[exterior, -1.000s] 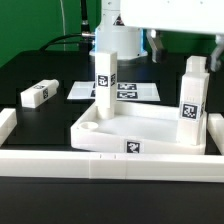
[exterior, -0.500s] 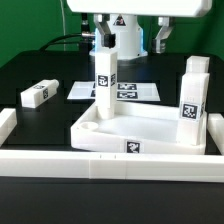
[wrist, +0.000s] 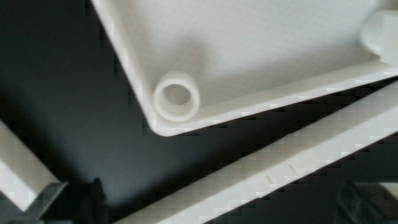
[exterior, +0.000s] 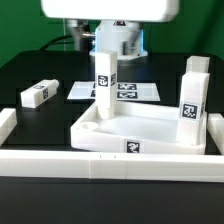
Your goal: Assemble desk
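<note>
The desk's white tray-like top (exterior: 150, 132) lies inside the white rails. One white tagged leg (exterior: 104, 78) stands upright at its far left corner and two more at its right side. A fourth leg (exterior: 38, 94) lies loose on the black table at the exterior view's left. My gripper (exterior: 118, 44) hangs high in front of the standing left leg. In the wrist view my gripper (wrist: 214, 200) is open, with dark fingertips (wrist: 63, 196) far apart and nothing held. Below it show a tray corner with an empty round socket (wrist: 176, 97) and a rail (wrist: 267, 175).
White border rails run along the front (exterior: 100, 163), the left (exterior: 6, 125) and the right (exterior: 215, 132) of the tray. The marker board (exterior: 128, 92) lies flat behind the tray. Cables trail at the back left.
The arm has swung across the top of the exterior view from right to left and now hangs in front of the standing left leg. The jaws have stayed open; no part has moved.
</note>
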